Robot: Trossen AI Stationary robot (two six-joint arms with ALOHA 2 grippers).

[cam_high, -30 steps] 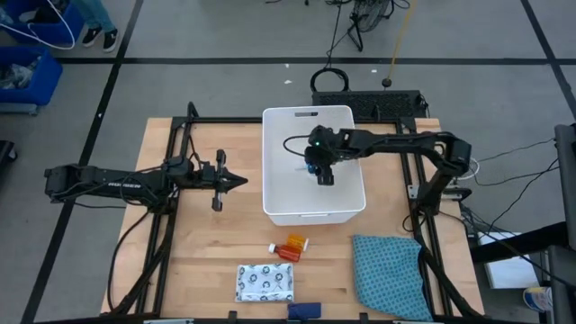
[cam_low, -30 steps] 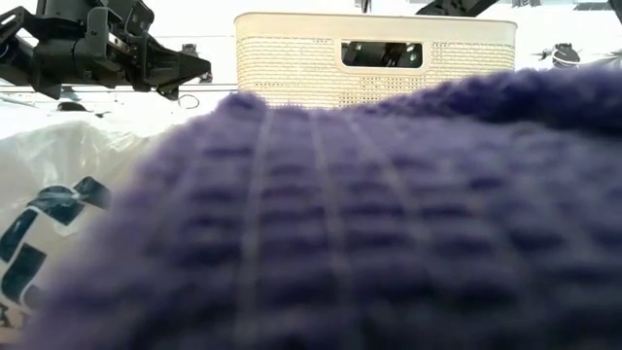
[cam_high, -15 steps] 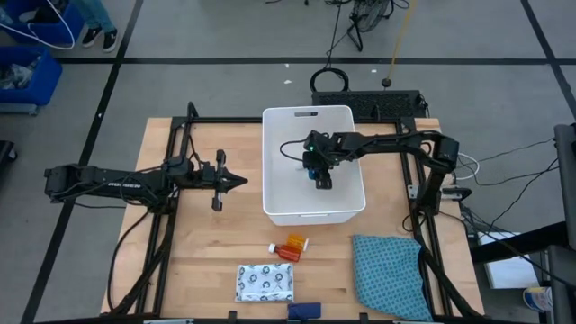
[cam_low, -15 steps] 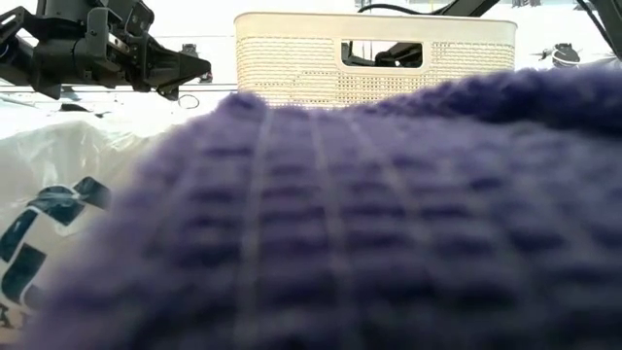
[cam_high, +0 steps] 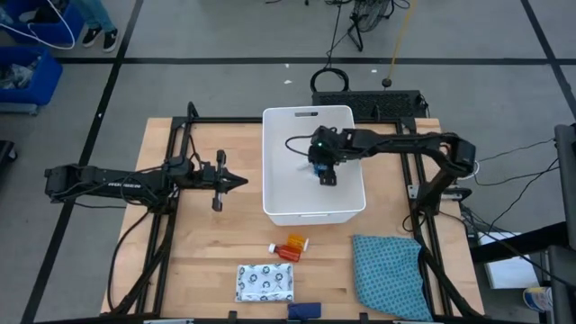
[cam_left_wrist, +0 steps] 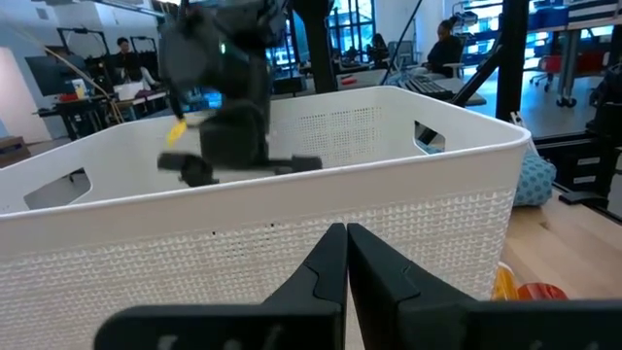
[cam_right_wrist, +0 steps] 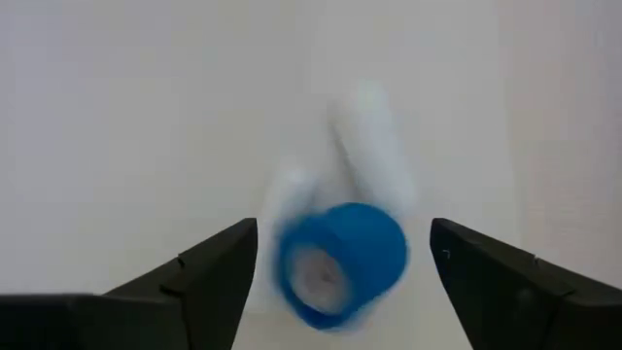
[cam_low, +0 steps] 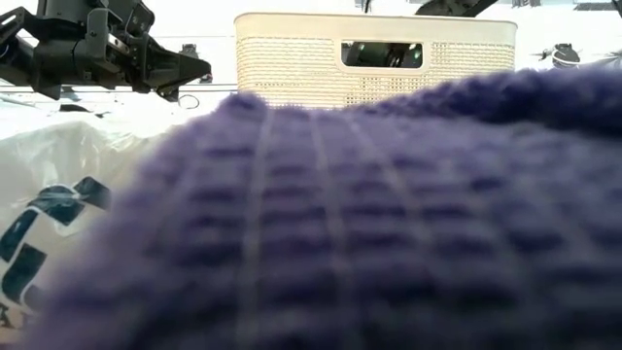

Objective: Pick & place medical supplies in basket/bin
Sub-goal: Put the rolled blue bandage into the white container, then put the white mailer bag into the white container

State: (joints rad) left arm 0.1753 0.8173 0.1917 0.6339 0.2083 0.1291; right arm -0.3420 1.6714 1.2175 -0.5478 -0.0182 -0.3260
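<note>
My right gripper (cam_high: 328,176) hangs open over the inside of the white bin (cam_high: 279,202). In the right wrist view its fingers (cam_right_wrist: 343,226) stand wide on either side of a small blue roll (cam_right_wrist: 340,262), which shows blurred below them and apart from both. Blurred white rolls (cam_right_wrist: 374,136) are beside it on the bin floor. My left gripper (cam_high: 241,181) is shut and hovers left of the bin (cam_left_wrist: 243,243), pointing at its wall. Orange pill bottles (cam_high: 292,247), a white patterned packet (cam_high: 265,282) and a dark blue bar (cam_high: 304,310) lie on the near table.
A teal patterned cloth (cam_high: 389,274) lies on the table's near right corner. A black frame borders the table on both sides. In the low view a blurred blue-purple thing (cam_low: 389,224) fills most of the picture, with the bin (cam_low: 292,58) behind it.
My right arm has swayed a little toward the table's left and come back, its gripper staying over the bin. My left arm has kept still. The items on the near table have not moved.
</note>
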